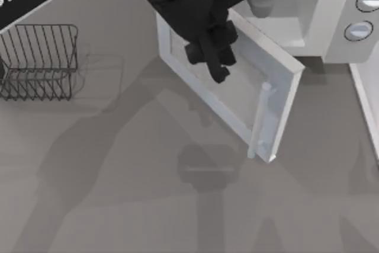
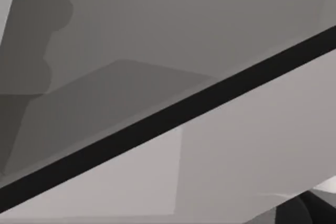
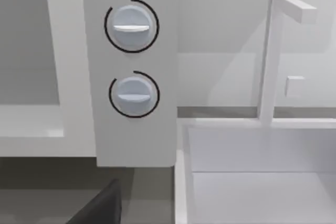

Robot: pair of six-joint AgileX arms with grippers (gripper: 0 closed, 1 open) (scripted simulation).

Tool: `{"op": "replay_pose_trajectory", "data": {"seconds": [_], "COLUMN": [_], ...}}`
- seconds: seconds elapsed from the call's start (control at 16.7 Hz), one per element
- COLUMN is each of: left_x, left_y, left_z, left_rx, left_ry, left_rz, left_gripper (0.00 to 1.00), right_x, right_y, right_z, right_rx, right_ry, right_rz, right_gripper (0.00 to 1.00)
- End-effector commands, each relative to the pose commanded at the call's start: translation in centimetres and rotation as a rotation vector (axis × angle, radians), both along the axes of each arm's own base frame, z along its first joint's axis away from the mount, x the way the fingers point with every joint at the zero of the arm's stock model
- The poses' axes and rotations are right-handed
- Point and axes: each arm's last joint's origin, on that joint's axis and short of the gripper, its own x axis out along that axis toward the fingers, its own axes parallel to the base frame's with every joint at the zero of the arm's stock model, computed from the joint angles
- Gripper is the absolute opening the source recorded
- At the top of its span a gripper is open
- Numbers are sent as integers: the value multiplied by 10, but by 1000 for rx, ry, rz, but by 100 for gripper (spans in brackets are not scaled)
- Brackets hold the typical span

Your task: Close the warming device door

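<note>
The white warming device [image 1: 308, 4] stands at the back right, with its pale cavity showing and two round grey-blue knobs [image 1: 359, 29] on its side panel. The knobs [image 3: 131, 24] face the right wrist camera. The door [image 1: 237, 96] stands partly open, swung out towards the table's middle, and its bar handle [image 1: 260, 119] is near the free edge. My left gripper [image 1: 217, 66] hangs black over the door's grey window, close to the hinge side and about level with the door's upper rim. My right arm is parked out past the table's right side.
A dark wire rack [image 1: 38, 60] stands at the left of the table. A white tray-like frame [image 3: 273, 56] sits to the right of the warming device, and its edge [image 1: 362, 96] runs along the right border. The grey tabletop lies in front of the door.
</note>
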Motion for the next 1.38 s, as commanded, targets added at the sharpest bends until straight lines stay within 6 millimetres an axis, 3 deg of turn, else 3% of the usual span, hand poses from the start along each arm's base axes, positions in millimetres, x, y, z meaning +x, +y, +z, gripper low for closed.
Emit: {"op": "replay_pose_trajectory", "data": {"seconds": [0.3, 0.6, 0.84, 1.14, 1.38], "left_x": [0, 0, 1, -13, -8], "left_y": [-11, -19, -17, -34, -39], "left_z": [-16, 2, 2, -5, -6], "left_rx": [41, -7, -4, 15, 16], "left_ry": [69, -13, -8, 25, 27], "left_rz": [9, -1, 3, -15, -7], "left_gripper": [0, 0, 0, 0, 0], "right_x": [0, 0, 0, 0, 0], "right_y": [0, 0, 0, 0, 0], "right_z": [0, 0, 0, 0, 0], "right_rx": [0, 0, 0, 0, 0], "right_ry": [0, 0, 0, 0, 0], "right_rz": [0, 0, 0, 0, 0], "right_gripper": [100, 100, 100, 100, 100]}}
